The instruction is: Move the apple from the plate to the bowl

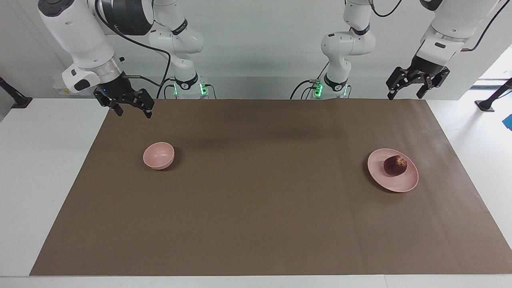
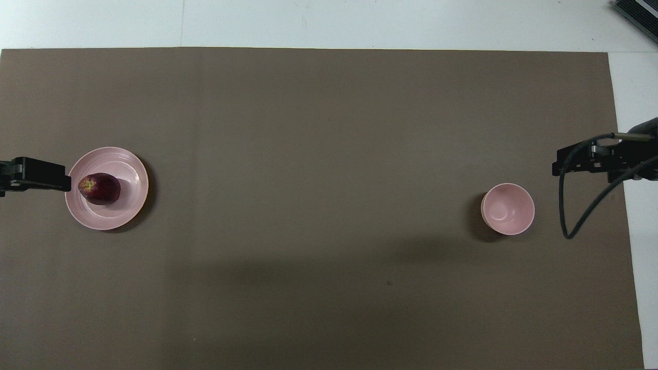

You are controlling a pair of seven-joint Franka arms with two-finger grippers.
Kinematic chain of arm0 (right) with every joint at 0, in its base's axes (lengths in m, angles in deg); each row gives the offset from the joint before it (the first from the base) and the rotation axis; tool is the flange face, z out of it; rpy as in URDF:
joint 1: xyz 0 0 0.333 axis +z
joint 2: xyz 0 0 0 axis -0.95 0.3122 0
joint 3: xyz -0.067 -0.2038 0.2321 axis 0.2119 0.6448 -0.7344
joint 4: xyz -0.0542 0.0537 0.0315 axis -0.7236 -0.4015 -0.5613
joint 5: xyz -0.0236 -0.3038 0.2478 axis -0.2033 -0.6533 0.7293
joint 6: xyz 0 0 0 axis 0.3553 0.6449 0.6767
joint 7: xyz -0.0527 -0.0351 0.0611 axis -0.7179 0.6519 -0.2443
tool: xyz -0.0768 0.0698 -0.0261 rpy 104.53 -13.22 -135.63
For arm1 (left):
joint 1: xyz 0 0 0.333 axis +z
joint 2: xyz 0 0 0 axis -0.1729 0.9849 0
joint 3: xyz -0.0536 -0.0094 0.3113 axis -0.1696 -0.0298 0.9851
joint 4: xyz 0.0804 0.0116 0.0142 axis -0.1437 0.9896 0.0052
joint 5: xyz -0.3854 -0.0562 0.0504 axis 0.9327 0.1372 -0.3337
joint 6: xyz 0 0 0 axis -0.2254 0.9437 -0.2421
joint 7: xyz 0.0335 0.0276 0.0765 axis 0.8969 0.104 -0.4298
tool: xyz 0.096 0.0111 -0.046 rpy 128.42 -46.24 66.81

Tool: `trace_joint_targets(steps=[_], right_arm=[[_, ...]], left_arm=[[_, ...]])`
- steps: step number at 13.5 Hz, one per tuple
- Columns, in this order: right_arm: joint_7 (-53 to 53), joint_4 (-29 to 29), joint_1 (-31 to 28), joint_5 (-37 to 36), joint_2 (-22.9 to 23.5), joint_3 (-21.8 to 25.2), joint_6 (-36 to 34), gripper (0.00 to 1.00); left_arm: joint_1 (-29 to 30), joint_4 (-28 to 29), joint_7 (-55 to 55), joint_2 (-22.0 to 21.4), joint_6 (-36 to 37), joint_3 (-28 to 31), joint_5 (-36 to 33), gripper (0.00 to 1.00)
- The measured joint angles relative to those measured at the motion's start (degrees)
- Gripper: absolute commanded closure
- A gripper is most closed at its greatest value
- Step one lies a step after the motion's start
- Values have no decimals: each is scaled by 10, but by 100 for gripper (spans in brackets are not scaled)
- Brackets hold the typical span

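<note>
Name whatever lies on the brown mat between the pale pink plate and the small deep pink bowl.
Nothing: both views show only bare brown mat between the flat pale pink plate and deep pink bowl.

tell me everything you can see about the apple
The apple is small, round and dark red-maroon, with a yellowish-brown patch on its upper side that tips toward the left arm's end of the table. Its skin looks smooth and whole; no stem is clear. It rests on the pale pink plate, off centre, toward the rim at that same end. Only the plate touches it. Nothing grips it: the left gripper hangs raised, well clear of the fruit, fingers open.
</note>
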Motion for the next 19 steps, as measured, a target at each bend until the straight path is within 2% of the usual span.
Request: trace_joint_targets(steps=[4,8,13,16,19], right_arm=[[0,0,0,0,0,0,0,0],[0,-9,0,0,0,0,-37,0],[0,-43,-1,0,2,0,-71,0],[0,-44,-1,0,6,0,-70,0],[0,-45,-1,0,7,0,-70,0]], left_arm=[[6,33,10,1,-38,0,0,0],[55,96,20,10,-159,1,0,0],[123,141,88,59,-254,2,0,0],[125,177,90,87,-305,-2,0,0],[124,197,90,136,-357,-8,0,0]])
